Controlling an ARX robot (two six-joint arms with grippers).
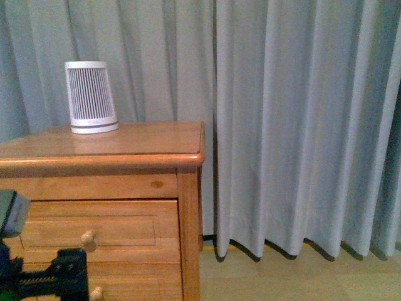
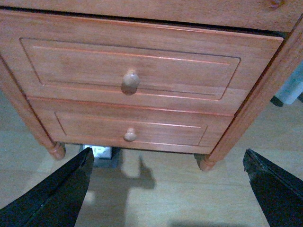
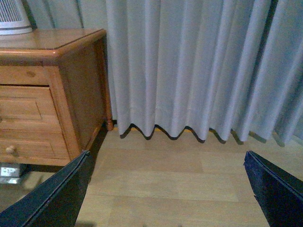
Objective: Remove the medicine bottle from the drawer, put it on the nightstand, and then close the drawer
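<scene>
Medicine bottle: not visible in any view; probably inside the drawer, since the top carries no small bottle
Drawer [image 2: 130, 71]: upper of the two, front looks pushed in, with a dark seam along its upper edge; its round knob [image 2: 130, 82] is untouched
Nightstand [image 1: 125, 147]: only a white ribbed cylinder [image 1: 91, 97] stands on it, at the back, so the front of the top is bare wood where the bottle could go
Left gripper [image 2: 166, 156]: jaws spread wide, holding nothing; it sits low in front of the two drawer fronts and apart from them, seemingly lined up to close on the knob
Lower drawer [image 2: 130, 127]: shut; its knob lies directly under the upper one, so it could be taken by mistake
Right gripper [image 3: 165, 156]: jaws wide apart and empty, over the floor [image 3: 180, 179] by the curtain [image 3: 199, 71], off to the nightstand's side; likely kept back, free to reach in later
Step in hand: approaching the knob; opening, lifting out and closing are all not yet done
</scene>
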